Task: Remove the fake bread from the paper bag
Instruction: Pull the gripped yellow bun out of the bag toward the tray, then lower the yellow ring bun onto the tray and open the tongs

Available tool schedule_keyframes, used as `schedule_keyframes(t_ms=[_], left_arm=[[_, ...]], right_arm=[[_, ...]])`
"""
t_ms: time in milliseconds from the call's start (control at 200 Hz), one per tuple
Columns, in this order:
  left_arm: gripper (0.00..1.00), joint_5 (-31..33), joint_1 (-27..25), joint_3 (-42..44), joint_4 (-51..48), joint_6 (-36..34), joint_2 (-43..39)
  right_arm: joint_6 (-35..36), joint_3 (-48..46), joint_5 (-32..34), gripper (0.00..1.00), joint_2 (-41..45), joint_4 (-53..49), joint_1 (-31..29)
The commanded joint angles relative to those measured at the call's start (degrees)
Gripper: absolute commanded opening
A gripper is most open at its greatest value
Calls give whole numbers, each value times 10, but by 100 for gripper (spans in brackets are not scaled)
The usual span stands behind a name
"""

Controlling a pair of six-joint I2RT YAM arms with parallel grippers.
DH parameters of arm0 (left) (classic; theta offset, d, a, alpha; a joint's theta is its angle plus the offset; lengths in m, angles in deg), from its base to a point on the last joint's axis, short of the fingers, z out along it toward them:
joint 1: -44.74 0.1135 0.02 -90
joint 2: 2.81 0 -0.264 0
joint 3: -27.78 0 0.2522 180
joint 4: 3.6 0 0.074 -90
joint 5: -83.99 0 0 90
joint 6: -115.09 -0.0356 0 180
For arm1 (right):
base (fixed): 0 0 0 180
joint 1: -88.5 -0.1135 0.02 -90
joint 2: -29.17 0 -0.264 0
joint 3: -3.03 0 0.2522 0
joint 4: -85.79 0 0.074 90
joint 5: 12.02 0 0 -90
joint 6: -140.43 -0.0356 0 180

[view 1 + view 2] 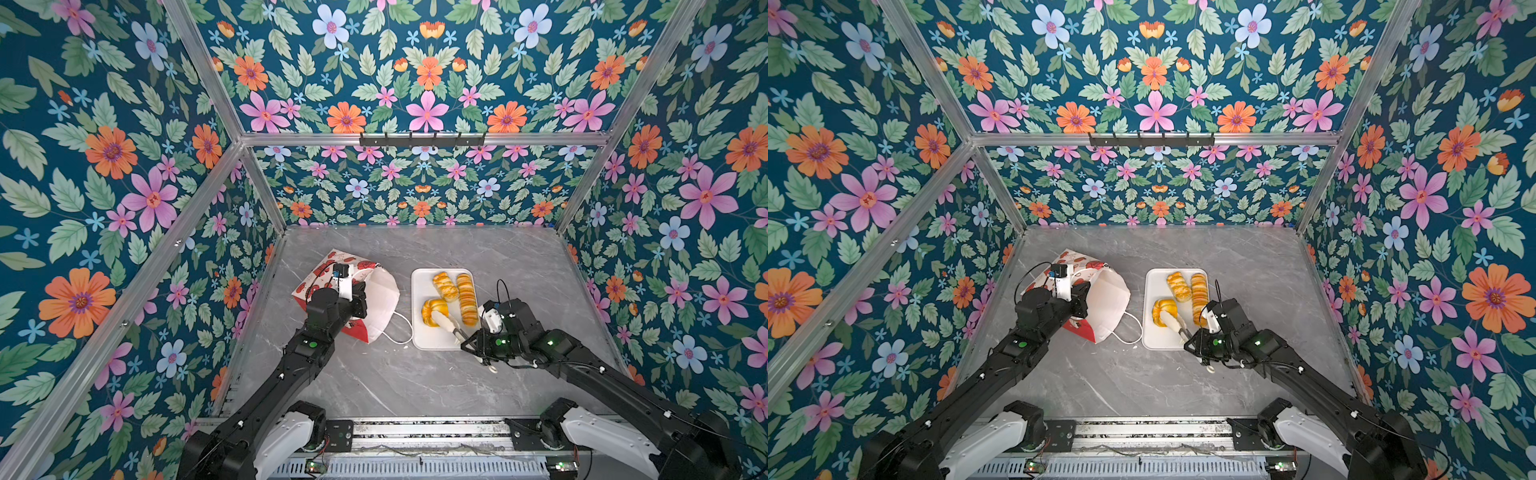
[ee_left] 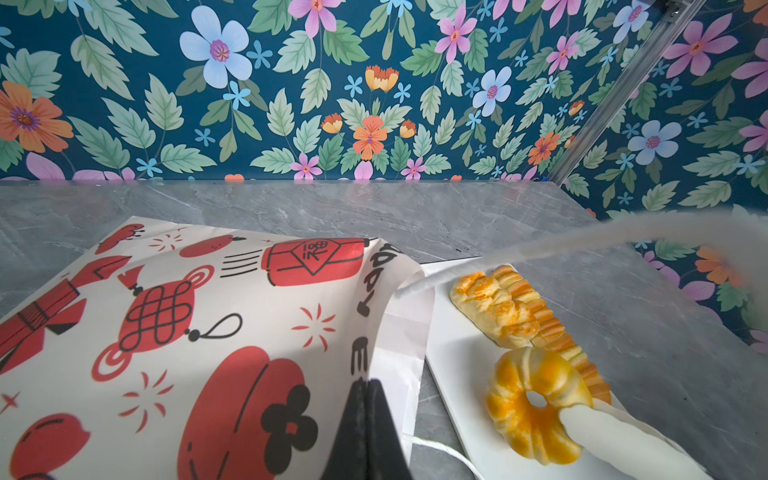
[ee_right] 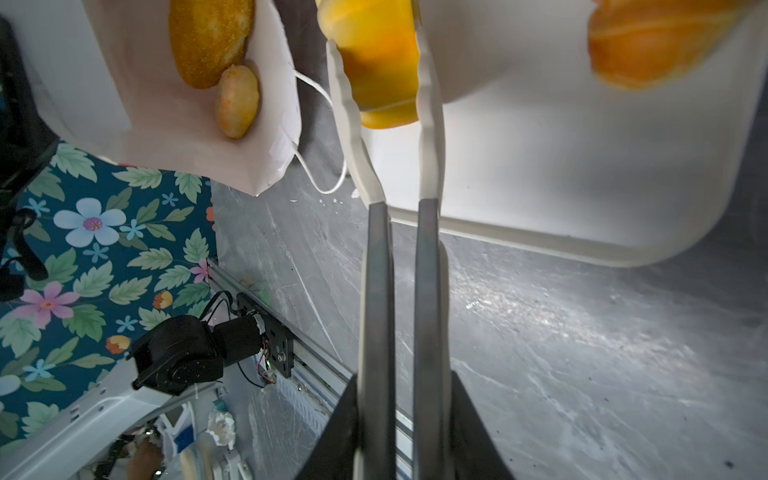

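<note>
Golden glossy ring (image 1: 435,312) hangs just above the white tray (image 1: 432,340), pinched between the tips of tongs (image 3: 428,124) that the right gripper (image 1: 468,341) clamps. Beside it, the left gripper (image 2: 365,388), closed tight, nips the rim of the paper bag (image 2: 208,332); a crumb-coated bun (image 3: 208,37) and a smaller oval one lie inside.

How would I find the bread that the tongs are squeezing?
Find the white tray beside the red paper bag. Among the breads there, skip the two long loaves: yours is the shiny round ring with a hole.
</note>
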Motion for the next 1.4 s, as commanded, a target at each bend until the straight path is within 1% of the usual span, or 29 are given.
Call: schedule_keyframes(t_ms=[0,130,210,310,520,620,920,1265,1395], left_arm=[[0,-7,0,2,23,-2,-6],[0,-13,0,5,27,0,-8],[0,-14,0,5,30,1,-6],[0,-17,0,6,32,1,-5],[0,-20,0,8,35,1,-5],[0,-20,0,8,37,1,-5],[0,-24,0,11,43,1,1],[0,-23,0,13,44,2,-1],[0,-21,0,12,44,2,0]], right_arm=[[-47,-14,-20,26,14,23,7],[-57,-18,-4,26,30,-13,10],[-71,-28,-7,27,32,-25,21],[-73,-32,17,28,38,-54,22],[-76,-26,49,38,48,-100,22],[-76,-25,64,40,60,-116,22],[-65,-5,82,40,93,-141,21],[-40,37,84,38,92,-161,21],[-32,48,75,38,89,-152,21]])
